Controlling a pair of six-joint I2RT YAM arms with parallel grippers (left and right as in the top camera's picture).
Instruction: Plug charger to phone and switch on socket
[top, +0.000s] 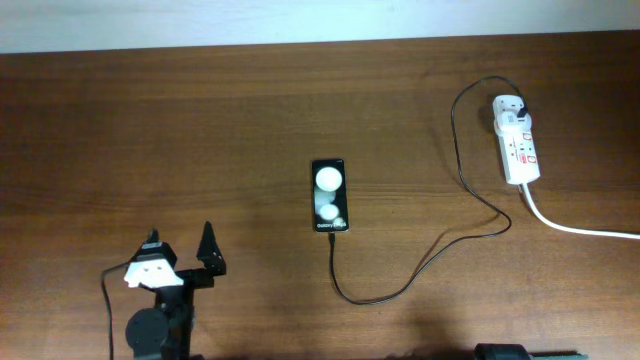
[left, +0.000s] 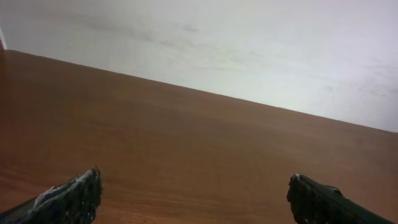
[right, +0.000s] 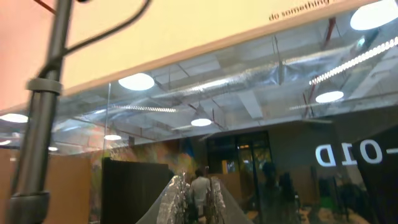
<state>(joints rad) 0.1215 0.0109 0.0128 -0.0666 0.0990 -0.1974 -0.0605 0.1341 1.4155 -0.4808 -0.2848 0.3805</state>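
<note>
At table (top: 200, 120) centre, phone (top: 330, 194) with charger (top: 440, 245) running from its near edge to socket (top: 518, 150); left gripper (top: 180, 237) spread wide, empty; right gripper (right: 194, 190) opening not discernible

A brown wooden table (top: 200, 130) meets a pale wall (left: 249, 43); round ceiling lights (right: 136, 81) glow overhead.

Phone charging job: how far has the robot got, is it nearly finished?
Looks done: the charger tip meets the phone's lower edge, and its other end reaches the power strip. In hand: nothing; the left fingers are open, well away from both. Left: switching on the strip; its red switches are too small to read.
</note>
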